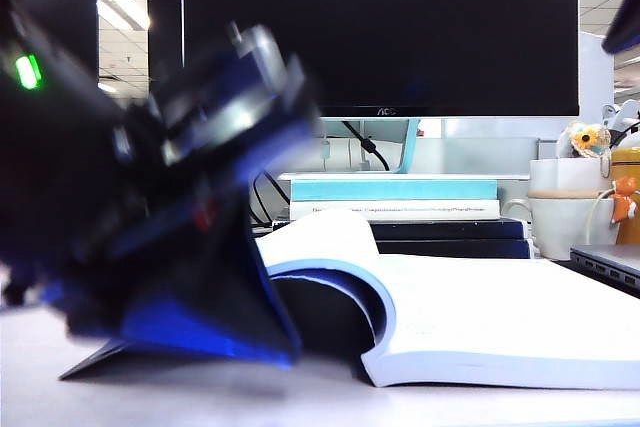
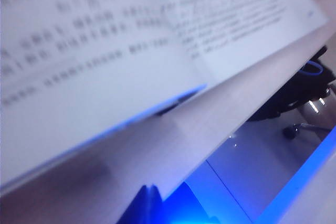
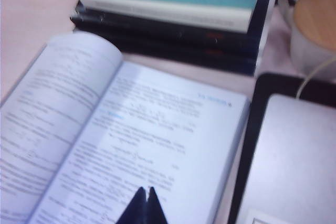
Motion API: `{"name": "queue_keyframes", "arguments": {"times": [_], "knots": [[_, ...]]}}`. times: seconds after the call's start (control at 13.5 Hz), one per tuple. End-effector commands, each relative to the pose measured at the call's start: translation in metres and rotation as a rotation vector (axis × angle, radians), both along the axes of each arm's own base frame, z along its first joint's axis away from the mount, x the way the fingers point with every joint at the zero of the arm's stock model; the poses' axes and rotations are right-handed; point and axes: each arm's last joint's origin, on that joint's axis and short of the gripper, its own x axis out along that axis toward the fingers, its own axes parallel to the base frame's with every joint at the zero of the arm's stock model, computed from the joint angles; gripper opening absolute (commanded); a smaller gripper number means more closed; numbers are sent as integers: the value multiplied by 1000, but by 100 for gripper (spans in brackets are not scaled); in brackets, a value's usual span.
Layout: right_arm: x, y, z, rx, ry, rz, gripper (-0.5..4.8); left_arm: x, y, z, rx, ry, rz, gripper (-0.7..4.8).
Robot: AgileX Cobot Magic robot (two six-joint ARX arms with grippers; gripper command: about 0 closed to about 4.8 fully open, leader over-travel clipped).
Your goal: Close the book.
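The book [image 1: 480,317] lies open on the table, white printed pages up, its left leaf [image 1: 320,237] curling upward over a blue-edged cover. My left arm [image 1: 130,207] is a blurred dark mass low at the book's left side. In the left wrist view my left gripper [image 2: 149,191] is shut, its tips together with nothing visible between them, just above the table and short of the book's near edge [image 2: 157,109]. My right gripper [image 3: 144,191] is also shut and empty, hovering over the right-hand page [image 3: 157,140].
Behind the book stands a stack with a white-and-teal book [image 1: 395,192] on thin black volumes [image 1: 450,237], under a dark monitor [image 1: 380,27]. White mugs [image 1: 560,207] and a laptop [image 1: 610,265] are at the right; the laptop [image 3: 294,156] lies right beside the book.
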Motion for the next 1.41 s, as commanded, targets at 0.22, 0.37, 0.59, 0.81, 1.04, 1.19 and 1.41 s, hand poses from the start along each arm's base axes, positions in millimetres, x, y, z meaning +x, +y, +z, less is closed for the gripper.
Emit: {"name": "queue_keyframes", "arguments": {"times": [0.22, 0.37, 0.59, 0.81, 1.04, 1.19, 1.41], "knots": [[-1, 1, -3, 14, 7, 28, -2, 7, -4, -1, -10, -96, 144, -6], [0, 1, -3, 15, 5, 29, -2, 9, -3, 1, -15, -142, 198, -6], [-2, 4, -3, 70, 14, 105, -2, 12, -5, 6, -54, -192, 240, -6], [-4, 5, -4, 93, 44, 139, -2, 15, -10, 13, -55, -258, 218, -6], [-11, 4, -12, 73, 151, 149, -2, 25, -33, 49, -71, -400, 63, -6], [-14, 7, -10, 174, 168, 266, -2, 28, -42, 66, -82, -458, 7, -6], [-15, 8, -9, 210, 172, 302, -2, 28, -43, 66, -69, -458, -13, -6]]}}
